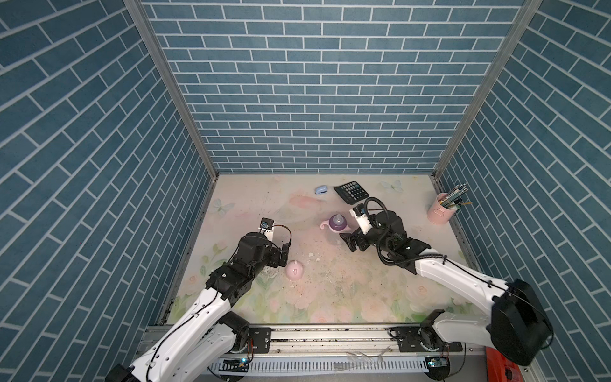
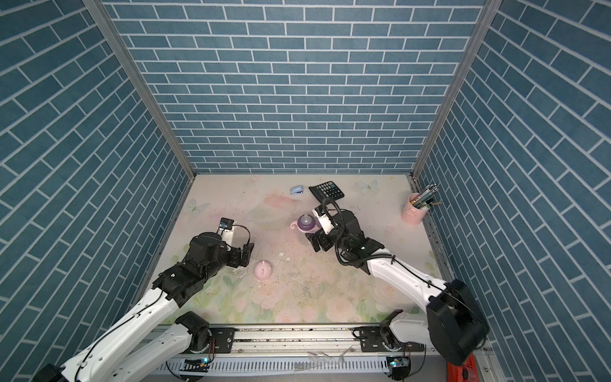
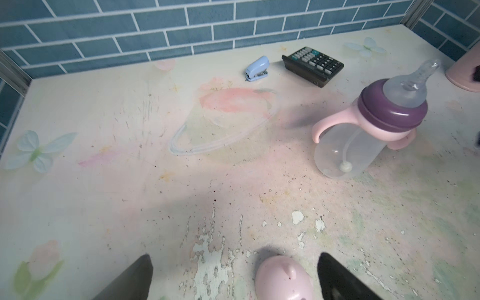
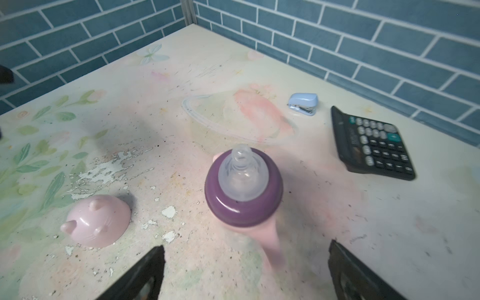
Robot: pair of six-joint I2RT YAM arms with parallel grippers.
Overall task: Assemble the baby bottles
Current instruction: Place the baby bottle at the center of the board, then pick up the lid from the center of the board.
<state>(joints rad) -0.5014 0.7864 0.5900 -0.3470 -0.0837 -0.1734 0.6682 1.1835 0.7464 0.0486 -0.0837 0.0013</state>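
Purple collar and clear teat already sit on the bottle. It stands upright near the middle of the table, with its pink ring of handles under the collar. We judge it is left standing free so that the last part can go on from above. That part is the pink dome cap, lying dome-up at the bottle's 7 o'clock in both top views.

Our right gripper hangs at the bottle's 5 o'clock, jaws spread wide and holding nothing. Its wrist view shows the bottle just ahead of the fingers, touching neither.

Our left gripper is likewise wide open and empty, well above the table. The cap lies close at its 4 o'clock, within the jaw span though nearer one finger, and we read that as lining up to take the cap.

Calculator and stapler, off at 12 o'clock, are well apart from all this.
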